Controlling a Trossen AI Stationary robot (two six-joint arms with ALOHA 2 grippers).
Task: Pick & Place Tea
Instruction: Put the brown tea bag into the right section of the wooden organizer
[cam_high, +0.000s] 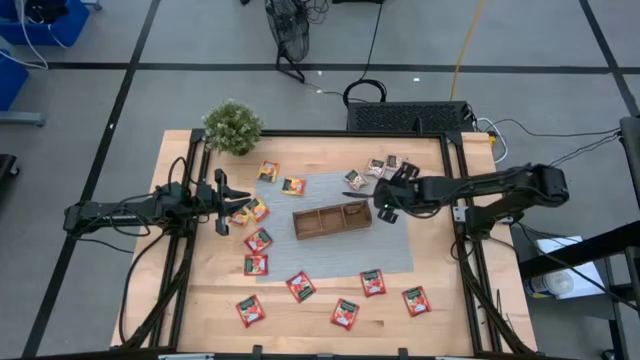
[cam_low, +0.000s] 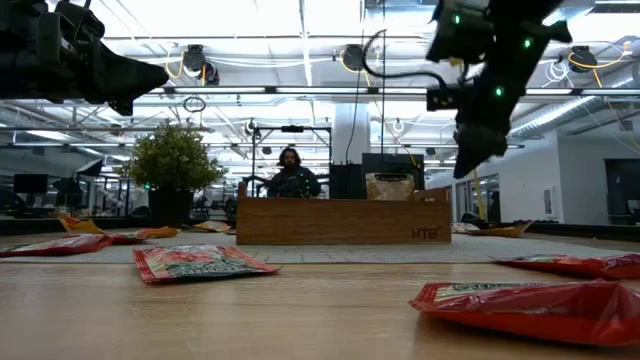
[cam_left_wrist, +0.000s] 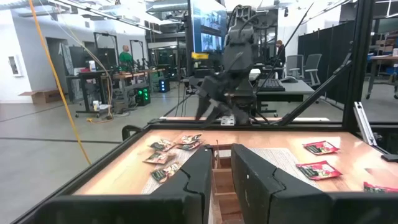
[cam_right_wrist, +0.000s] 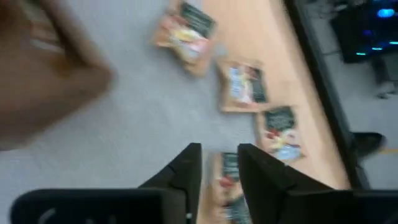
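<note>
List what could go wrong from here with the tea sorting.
1. The right gripper hangs right at the end of the wooden tray. If it drops or swings, it could knock the tray askew.
2. The left gripper sits beside the orange-yellow sachets, which lie touching each other. A grab there might lift two at once or push one aside.

Table stock, counted from above.
Red tea sachets (cam_high: 300, 287): seven, lower half of frame. Orange-yellow sachets (cam_high: 293, 185): four, centre left. Grey-brown sachets (cam_high: 376, 167): at least three, upper right, cluster partly hidden. Wooden tray (cam_high: 331, 231): one, three compartments. Potted plant (cam_high: 233, 126): one.
</note>
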